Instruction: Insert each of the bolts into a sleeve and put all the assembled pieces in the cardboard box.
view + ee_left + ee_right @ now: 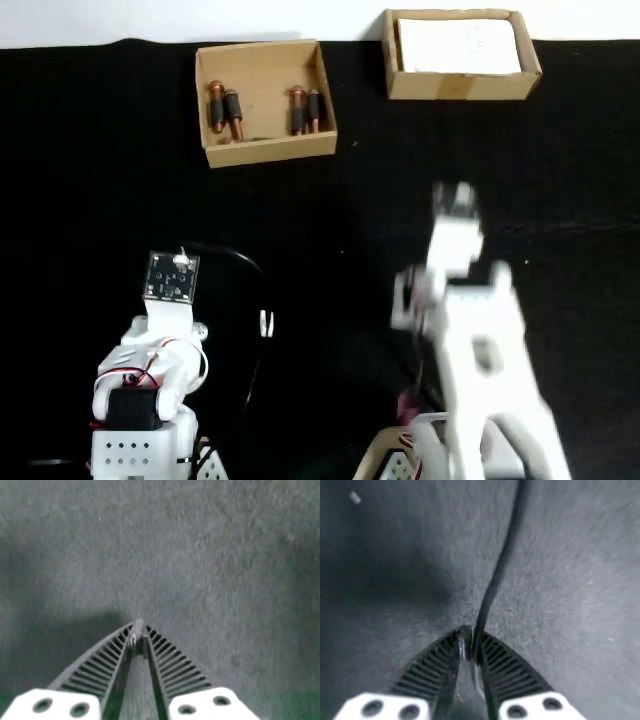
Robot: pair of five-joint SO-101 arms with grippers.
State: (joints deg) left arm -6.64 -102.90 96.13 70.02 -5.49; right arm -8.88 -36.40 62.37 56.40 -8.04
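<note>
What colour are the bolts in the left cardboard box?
Copper bolts, each in a dark sleeve; best seen in the high view.

A black cloth is covering the table (100, 150), with an open cardboard box (270, 150) sitting toward its far edge. A second cardboard box (460, 87) is resting close to it on the right at the far edge, while a black cable (496, 577) is trailing across the cloth.
</note>
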